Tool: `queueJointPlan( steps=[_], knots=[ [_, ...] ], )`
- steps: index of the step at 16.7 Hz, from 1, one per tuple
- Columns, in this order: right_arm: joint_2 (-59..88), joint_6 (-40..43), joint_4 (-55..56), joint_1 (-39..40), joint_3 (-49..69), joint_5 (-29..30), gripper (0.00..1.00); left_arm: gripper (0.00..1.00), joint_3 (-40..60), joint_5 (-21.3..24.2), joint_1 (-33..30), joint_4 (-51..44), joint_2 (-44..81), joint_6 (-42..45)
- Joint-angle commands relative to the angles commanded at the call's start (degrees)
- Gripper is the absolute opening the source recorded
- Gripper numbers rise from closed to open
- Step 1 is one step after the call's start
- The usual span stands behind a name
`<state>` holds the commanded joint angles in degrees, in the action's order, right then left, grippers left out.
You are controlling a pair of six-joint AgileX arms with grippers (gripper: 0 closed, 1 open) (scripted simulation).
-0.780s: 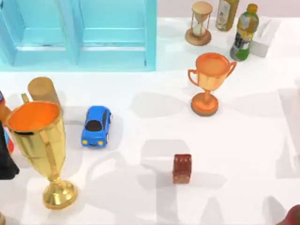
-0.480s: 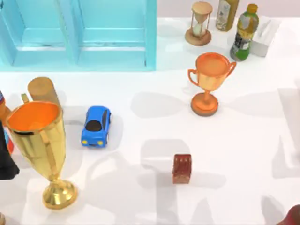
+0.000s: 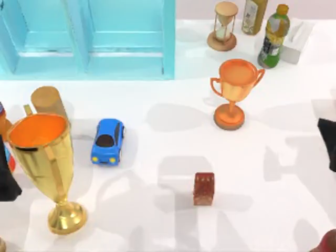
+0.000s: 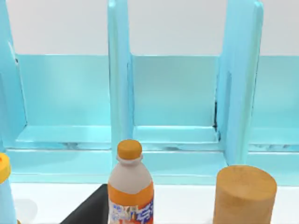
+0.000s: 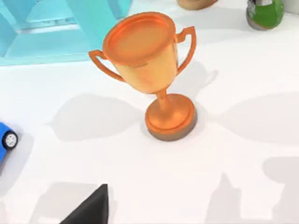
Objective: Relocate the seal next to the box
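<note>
At the table's right edge the right arm has just entered, fingers' state can't be told. Seal untouched mid-front; box far back-right. Approach just starting.

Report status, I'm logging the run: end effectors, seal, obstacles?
Right arm at table's right edge, left arm at left edge. Seal untouched, front centre. Box back right; orange trophy and green bottle between.

Bright, even light; soft grey shadows fall across the white table.
</note>
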<state>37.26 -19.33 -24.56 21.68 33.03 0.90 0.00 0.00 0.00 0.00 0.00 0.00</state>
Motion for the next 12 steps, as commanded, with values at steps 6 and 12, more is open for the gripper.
queueJointPlan(
  steps=[6,12],
  knots=[
    [35.5,-14.2,-21.7,14.0,29.2,0.0,1.0,1.0,0.0,0.0,0.0,0.0,0.0,0.0],
    [65.3,-23.6,-39.5,21.7,53.4,-0.5,1.0,1.0,0.0,0.0,0.0,0.0,0.0,0.0]
  ],
)
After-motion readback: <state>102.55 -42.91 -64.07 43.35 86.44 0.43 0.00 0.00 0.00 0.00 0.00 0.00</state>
